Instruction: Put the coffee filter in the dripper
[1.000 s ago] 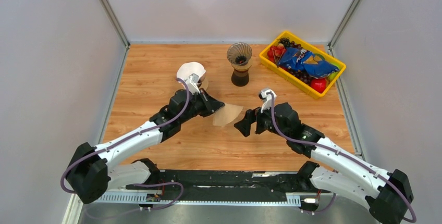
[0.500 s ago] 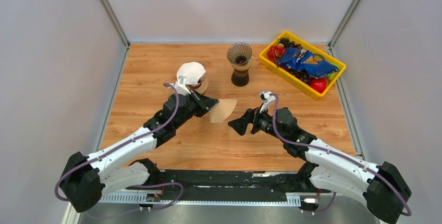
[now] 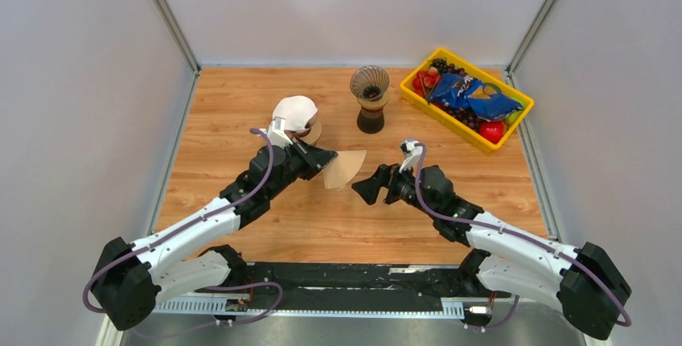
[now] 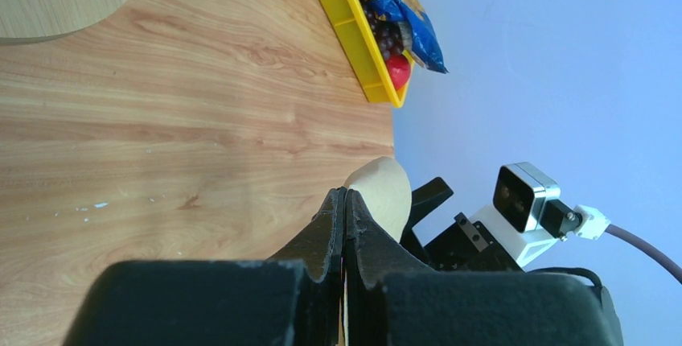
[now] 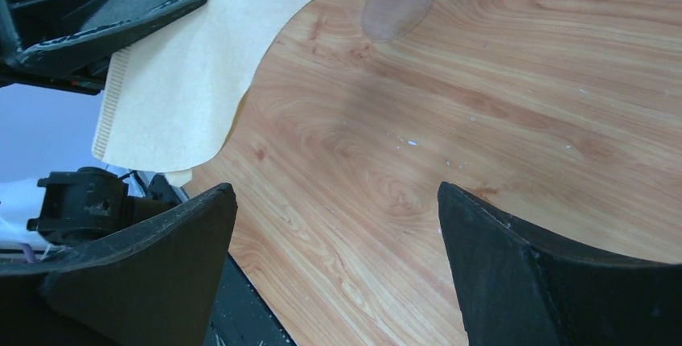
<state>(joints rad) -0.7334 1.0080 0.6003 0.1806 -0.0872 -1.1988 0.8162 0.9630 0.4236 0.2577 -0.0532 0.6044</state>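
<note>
Left gripper (image 3: 322, 160) is clamped on the filter (image 3: 346, 167), held up in the air well short of the dripper (image 3: 369, 88), right gripper (image 3: 364, 188) gapes open just beside it, so I'd take the free edge gently and avoid creasing the paper.

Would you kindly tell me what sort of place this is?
Probably a robot test cell: grey panels enclose the wooden table, the left arm and right arm are bolted at its near edge, plus a dripper as prop.
</note>
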